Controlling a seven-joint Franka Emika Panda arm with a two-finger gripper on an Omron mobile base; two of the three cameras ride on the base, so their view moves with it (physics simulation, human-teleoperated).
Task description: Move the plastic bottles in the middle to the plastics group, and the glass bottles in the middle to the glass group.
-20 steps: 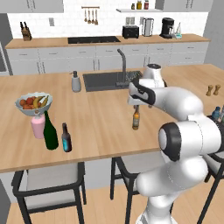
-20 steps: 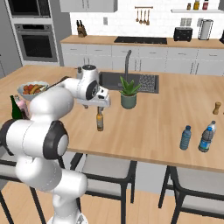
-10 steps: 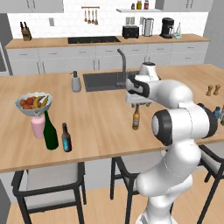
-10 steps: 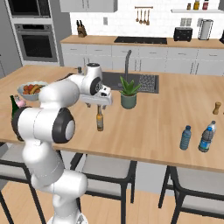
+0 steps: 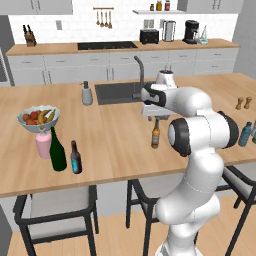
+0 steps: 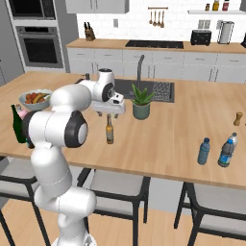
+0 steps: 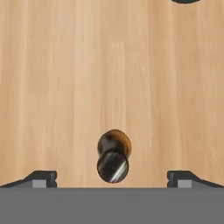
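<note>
The amber-brown glass bottle (image 5: 155,134) (image 6: 110,129) stands upright in the middle of the island. My gripper (image 5: 153,115) (image 6: 110,110) (image 7: 113,179) hangs just above its neck, pointing down and open. In the hand view the bottle's top (image 7: 113,165) lies midway between the wide-apart fingertips (image 7: 41,178), untouched. The dark bottle with the blue label (image 5: 75,157) stands beside the tall green wine bottle (image 5: 57,150) (image 6: 18,126) at the island's left end. Three small blue plastic bottles (image 6: 204,151) (image 6: 227,150) stand together at the right end, one of them (image 5: 245,134) near the frame edge.
A fruit bowl (image 5: 38,119) and a pink container (image 5: 44,145) sit by the wine bottle. A potted plant (image 6: 141,103) stands just behind the amber bottle beside the sink (image 5: 117,92). A soap dispenser (image 5: 87,93) and salt and pepper shakers (image 5: 243,103) stand further off.
The arm's upper links have swung round while the hand stayed over the amber bottle. The bottle has not moved.
</note>
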